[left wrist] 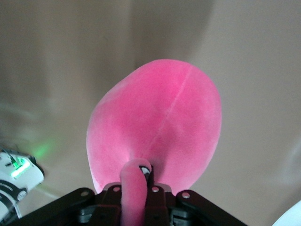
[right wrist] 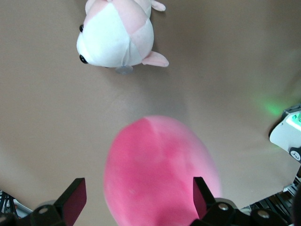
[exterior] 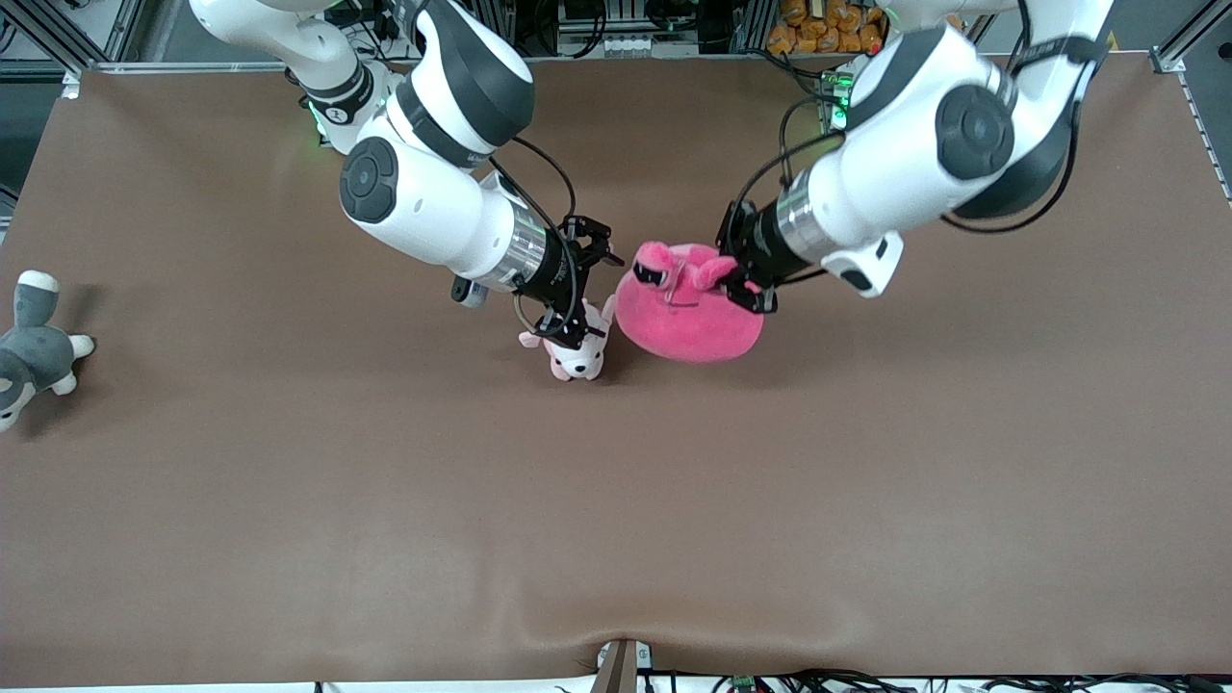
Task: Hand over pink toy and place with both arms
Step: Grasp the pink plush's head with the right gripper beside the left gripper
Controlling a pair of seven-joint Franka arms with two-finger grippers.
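Note:
The pink toy (exterior: 688,318) hangs over the middle of the table. My left gripper (exterior: 743,277) is shut on one of its eye stalks; in the left wrist view the stalk runs between the fingers of the left gripper (left wrist: 141,188) and the round body (left wrist: 160,127) hangs below. My right gripper (exterior: 589,289) is open beside the toy, on the side toward the right arm's end. In the right wrist view the toy (right wrist: 160,174) fills the space between the spread fingers of the right gripper (right wrist: 137,197); whether they touch it is unclear.
A small pale pink-and-white plush dog (exterior: 576,354) lies on the table just under my right gripper, and it also shows in the right wrist view (right wrist: 117,37). A grey-and-white plush animal (exterior: 34,348) lies at the table's edge at the right arm's end.

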